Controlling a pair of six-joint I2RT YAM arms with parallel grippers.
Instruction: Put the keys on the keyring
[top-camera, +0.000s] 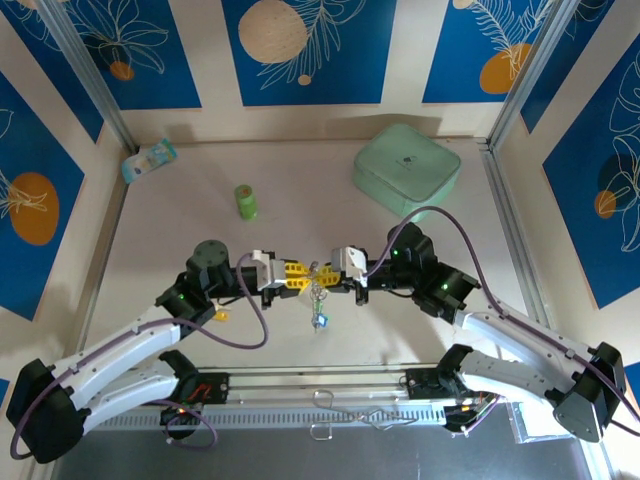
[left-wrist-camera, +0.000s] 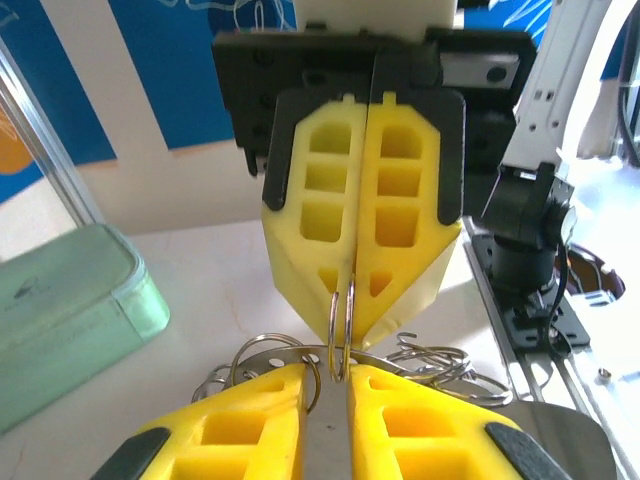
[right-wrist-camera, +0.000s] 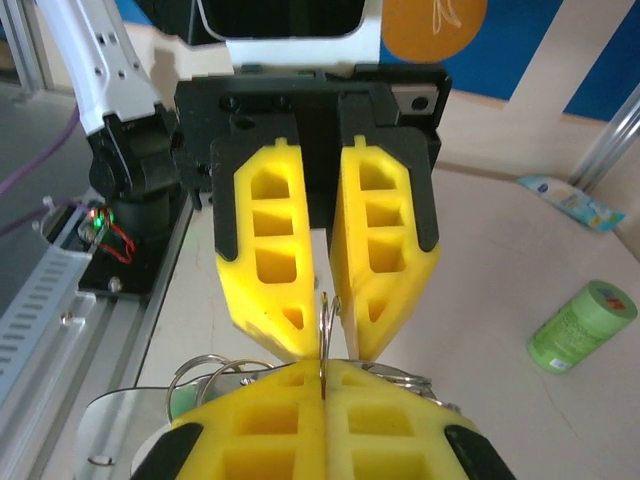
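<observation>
- Two robot arms meet tip to tip at the centre of the counter (top-camera: 300, 170), with the keyring (top-camera: 314, 270) caught between them above the surface.
- The right tool (top-camera: 330, 272) has its yellow fingers pressed flat together. In the left wrist view the thin silver wire of the keyring (left-wrist-camera: 343, 318) comes out of the seam at the tips of the right tool (left-wrist-camera: 350, 300), clamped there.
- The left tool (top-camera: 300, 275) faces it from the left of the frame. In the right wrist view the fingers of the left tool (right-wrist-camera: 325, 345) stand narrowly parted on either side of the wire. Whether they touch it cannot be told.
- A short chain and a cluster of keys (top-camera: 320, 320), one of them blue-headed, hang from the ring just below centre.
- What looks like a yellow-headed key (top-camera: 222, 315) lies on the counter beside the left arm, apart from the ring.
- Further up the frame a green bottle (top-camera: 245, 201) stands left of centre, with a mint-green case (top-camera: 406, 168) at upper right and a packet (top-camera: 150, 160) at upper left.
</observation>
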